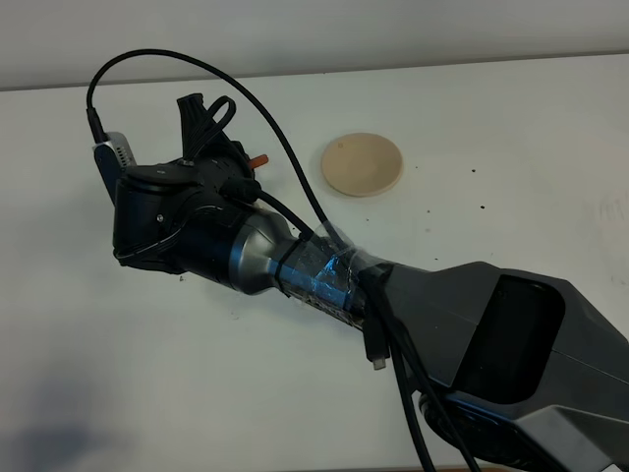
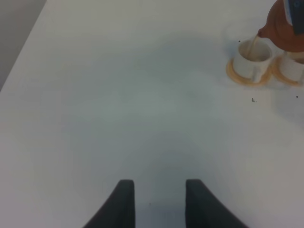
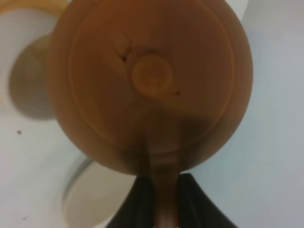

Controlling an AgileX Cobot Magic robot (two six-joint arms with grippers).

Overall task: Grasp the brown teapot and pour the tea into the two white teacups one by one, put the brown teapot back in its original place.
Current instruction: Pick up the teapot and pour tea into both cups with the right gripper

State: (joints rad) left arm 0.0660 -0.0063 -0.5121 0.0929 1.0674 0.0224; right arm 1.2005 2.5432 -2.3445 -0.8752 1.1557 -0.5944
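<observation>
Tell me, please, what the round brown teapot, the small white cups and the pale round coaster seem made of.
The round brown teapot: probably unglazed clay; matte terracotta surface.
The small white cups: likely glazed ceramic; smooth, even white.
The pale round coaster: perhaps wood or cork; flat, dull tan face.

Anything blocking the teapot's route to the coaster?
Nothing visible. The coaster is bare, and the table around it holds only tiny specks. The teapot is tilted over a cup.

High camera looks down; right wrist close over the teapot [image 3: 149, 80], left wrist views it afar
</observation>
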